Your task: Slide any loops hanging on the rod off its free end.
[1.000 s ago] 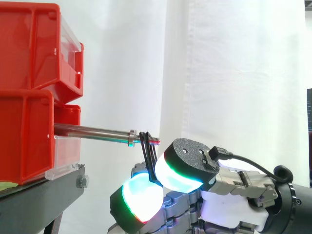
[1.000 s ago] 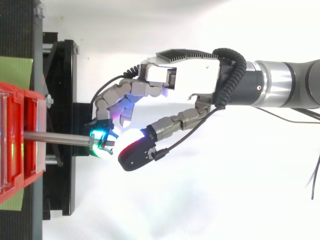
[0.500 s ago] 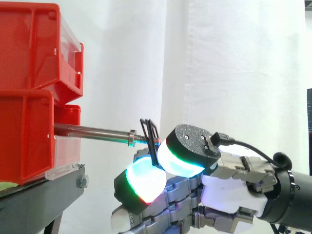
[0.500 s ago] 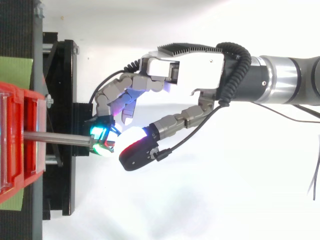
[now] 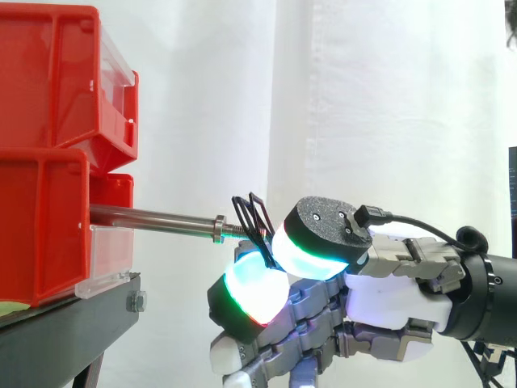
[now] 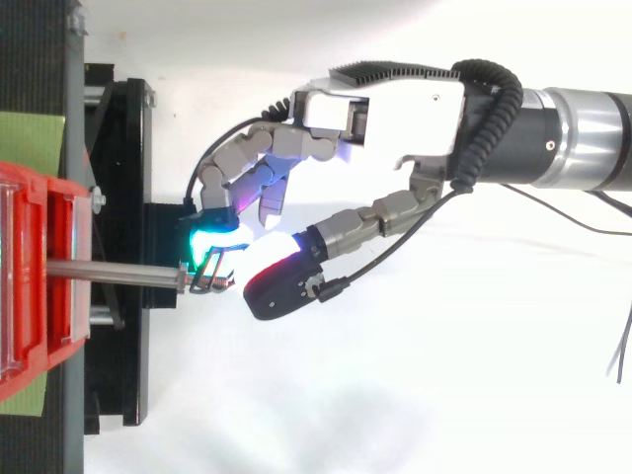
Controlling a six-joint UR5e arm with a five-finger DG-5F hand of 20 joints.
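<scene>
A steel rod [image 5: 153,218] sticks out rightward from the red bins [image 5: 44,218] and ends in a collar and a threaded tip. A thin black loop [image 5: 252,212] stands tilted at that tip, its top above the rod. Whether it still encircles the thread I cannot tell. My hand [image 5: 388,295] reaches in from the right, below the rod, shut on the loop's lower part between two glowing pads [image 5: 311,255]. From above, the loop [image 6: 215,280] lies just past the rod's [image 6: 118,274] collar, with the hand [image 6: 395,109] curled round it.
Stacked red bins sit on a black stand [image 5: 73,323] at the left. A white curtain [image 5: 388,105] hangs behind. Open room lies right of the rod's tip and below it, where the arm comes in.
The hand has risen and drawn a little to the right. The loop went with it, from hanging down off the thread to lifted and tilted at the rod's very end.
</scene>
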